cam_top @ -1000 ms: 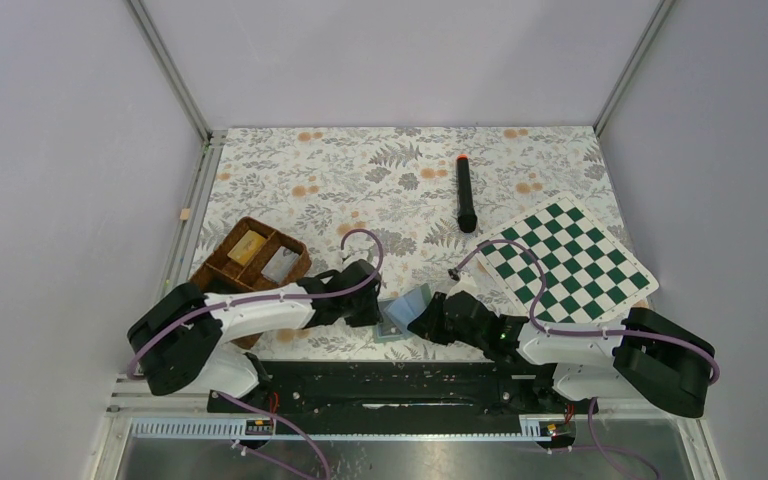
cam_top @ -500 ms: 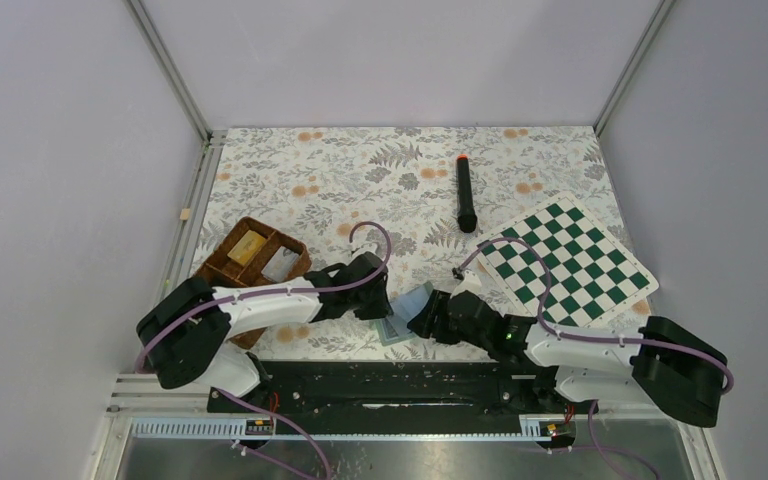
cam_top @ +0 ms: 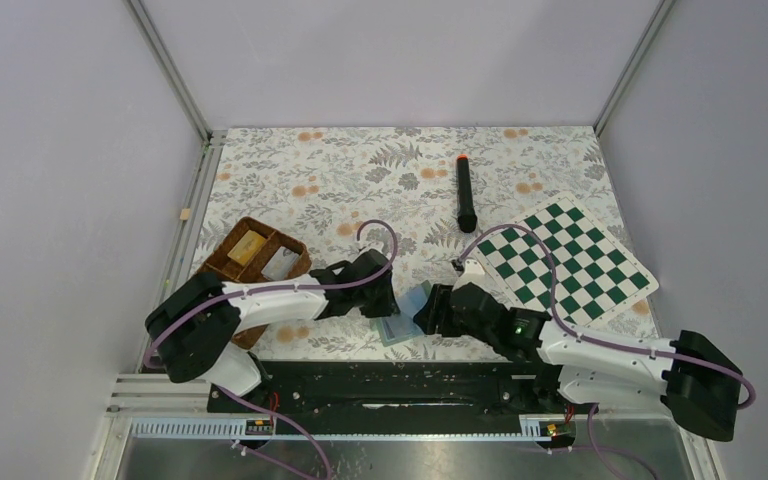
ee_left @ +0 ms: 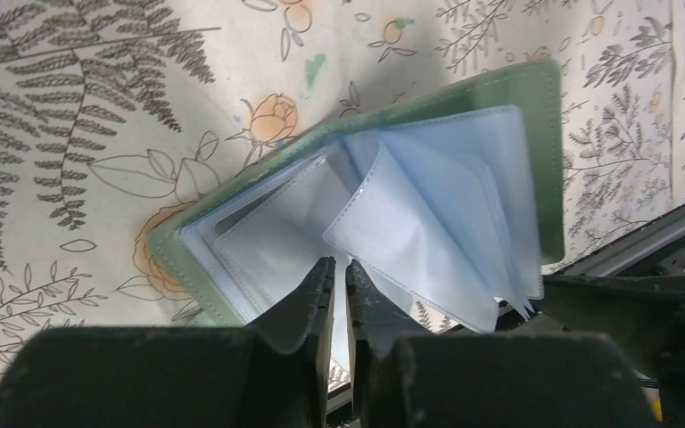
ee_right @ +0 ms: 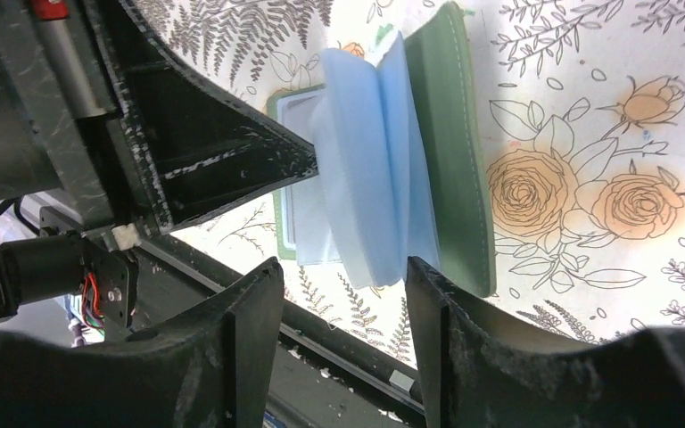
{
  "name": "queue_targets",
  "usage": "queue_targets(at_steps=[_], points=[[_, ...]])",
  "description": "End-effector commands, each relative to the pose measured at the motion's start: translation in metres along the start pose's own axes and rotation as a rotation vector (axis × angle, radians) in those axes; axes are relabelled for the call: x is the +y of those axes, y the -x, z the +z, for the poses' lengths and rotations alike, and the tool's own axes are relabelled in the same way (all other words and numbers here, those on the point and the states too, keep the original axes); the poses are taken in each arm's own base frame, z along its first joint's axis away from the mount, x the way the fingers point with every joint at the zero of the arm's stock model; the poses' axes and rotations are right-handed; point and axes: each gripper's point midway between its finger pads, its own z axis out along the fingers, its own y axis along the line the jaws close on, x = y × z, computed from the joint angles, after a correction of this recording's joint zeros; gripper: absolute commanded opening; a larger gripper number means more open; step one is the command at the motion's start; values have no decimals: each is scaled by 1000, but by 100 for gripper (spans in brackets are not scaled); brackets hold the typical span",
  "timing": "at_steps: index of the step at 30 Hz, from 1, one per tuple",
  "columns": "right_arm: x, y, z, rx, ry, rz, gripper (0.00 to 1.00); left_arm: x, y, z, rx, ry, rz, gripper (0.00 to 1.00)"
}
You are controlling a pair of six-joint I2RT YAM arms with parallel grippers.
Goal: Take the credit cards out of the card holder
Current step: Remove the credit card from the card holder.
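- Right gripper (ee_right: 343, 267) has let go since a second ago: its jaws now stand wide apart, one finger on each side of the fanned sleeves' end, and you can see neither finger pressing on them.
- The right arm's elbow has swung out toward the right edge in the same time.
- Left gripper (ee_left: 339, 272) is clamped almost closed, with nothing to be seen pinched between its fingers.
- The card holder lies open on the floral tablecloth (cam_top: 360, 170) near the near edge, between the two grippers. One green cover is flat, the other is tilted up, and the light blue sleeves are fanned.
- You cannot tell whether the sleeves hold credit cards.
- The wicker tray (cam_top: 222, 268) sits behind and partly under the left arm, with a tan block (cam_top: 248, 246) and a pale grey flat piece (cam_top: 280, 263) in separate compartments.
- The chessboard (cam_top: 565, 262) lies to the right.
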Motion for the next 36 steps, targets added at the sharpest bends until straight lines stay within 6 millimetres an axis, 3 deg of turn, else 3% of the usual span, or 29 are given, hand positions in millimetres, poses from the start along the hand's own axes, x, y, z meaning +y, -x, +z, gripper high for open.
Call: queue_targets(at_steps=[1, 9, 15, 20, 27, 36], points=[[8, 23, -16, -59, 9, -95, 60, -31, 22, -2, -48, -85, 22, 10], [34, 14, -18, 12, 141, -232, 60, -40, 28, 6, -32, -87, 33, 10], [48, 14, -7, 52, 120, -308, 73, -2, 54, -13, -105, 3, -50, 10], [44, 17, 10, 49, 31, -335, 82, 12, 36, -21, -76, -48, -72, 11], [34, 11, 35, 57, -135, -449, 85, 34, 10, -14, -27, -29, -106, 11], [23, 0, 53, 56, -271, -539, 94, 54, 2, -14, -20, 35, -116, 10]])
